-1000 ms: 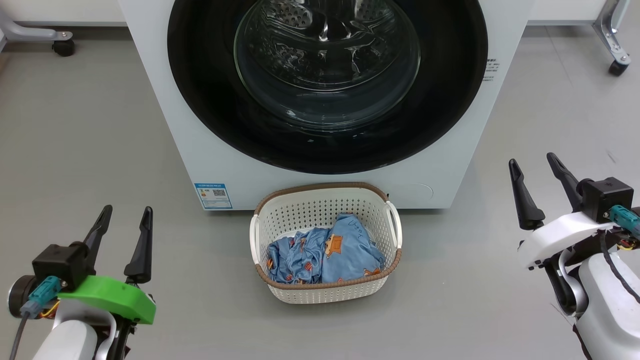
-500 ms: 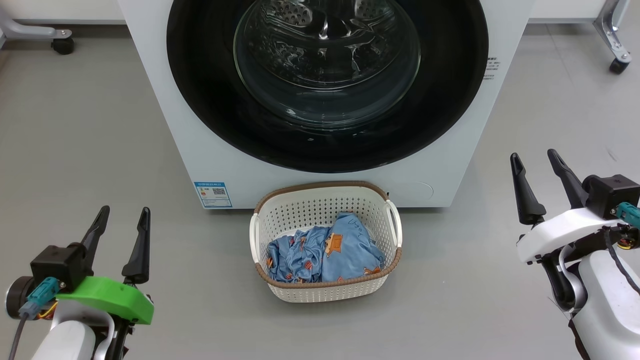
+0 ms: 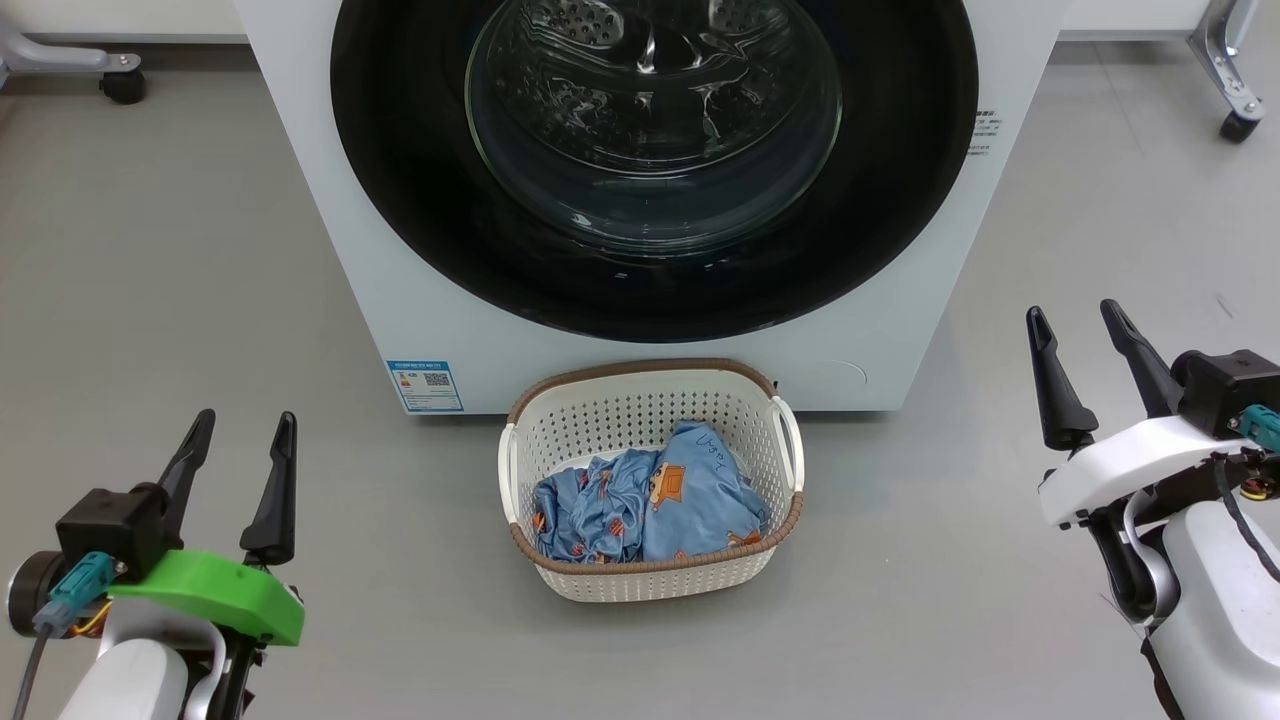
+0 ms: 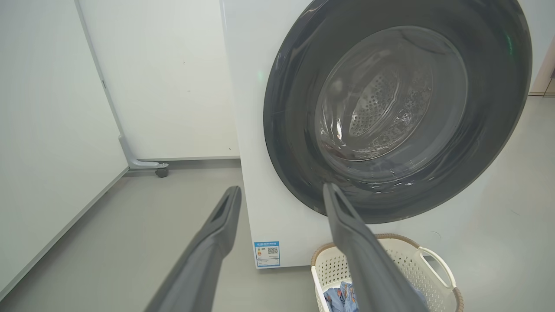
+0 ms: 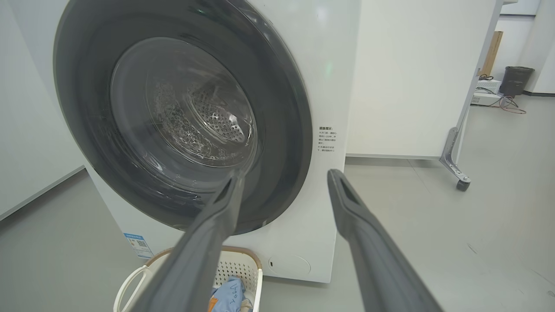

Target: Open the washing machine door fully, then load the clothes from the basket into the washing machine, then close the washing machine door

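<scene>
Head view. The washing machine (image 3: pixel 330 260) stands on the grey floor (image 3: pixel 150 300) with the washing machine door (image 3: pixel 655 150) shut flush against its front, the steel drum visible through the glass bowl. The basket (image 3: pixel 650 585) rests on the floor just before the machine, below the door's lower edge, between the blue sticker (image 3: pixel 425 385) and the round hatch (image 3: pixel 835 375). The clothes (image 3: pixel 655 500) lie heaped in the basket.

The left gripper (image 3: pixel 247 417) hovers at lower left, well apart from the basket and to its left. Its fingers are spread and hold nothing. The right gripper (image 3: pixel 1070 309) hovers at right, well apart from the basket and beside the machine's lower right corner, likewise spread and empty. Neither touches the door.

Left wrist view. The left gripper (image 4: pixel 282 187) points towards the door's lower left, with the basket (image 4: pixel 433 260) below its right finger.

Right wrist view. The right gripper (image 5: pixel 285 172) points towards the door's lower right edge.

Compared with one second earlier, the whole head view has slid slightly upward, a camera movement. Door, basket and clothes keep their arrangement. Both grippers remain equally spread, and the right one sits marginally higher in frame.
</scene>
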Controlling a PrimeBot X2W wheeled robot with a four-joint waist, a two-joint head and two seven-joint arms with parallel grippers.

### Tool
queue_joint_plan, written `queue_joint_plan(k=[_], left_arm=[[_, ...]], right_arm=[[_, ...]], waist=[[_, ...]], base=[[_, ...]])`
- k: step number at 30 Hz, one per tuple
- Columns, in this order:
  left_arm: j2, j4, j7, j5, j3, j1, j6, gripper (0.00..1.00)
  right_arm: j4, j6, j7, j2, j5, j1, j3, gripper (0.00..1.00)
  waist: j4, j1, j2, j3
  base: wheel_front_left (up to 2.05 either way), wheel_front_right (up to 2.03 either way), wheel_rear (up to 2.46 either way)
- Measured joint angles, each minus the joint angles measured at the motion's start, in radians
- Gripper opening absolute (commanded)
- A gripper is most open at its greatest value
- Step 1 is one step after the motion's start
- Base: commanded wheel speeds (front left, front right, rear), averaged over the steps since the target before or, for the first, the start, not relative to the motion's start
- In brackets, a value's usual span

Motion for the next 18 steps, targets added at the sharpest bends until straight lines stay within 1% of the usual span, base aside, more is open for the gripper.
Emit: queue_joint_plan(k=[18], left_arm=[[-0.002,0.007,0.0,0.0,0.005,-0.007,0.0,1.0]], right_arm=[[0.055,0.009,0.0,0.011,0.006,0.0,0.001,1.0]], waist=[[0.001,0.0,0.0,-0.009]], base=[[0.0,0.0,0.0]])
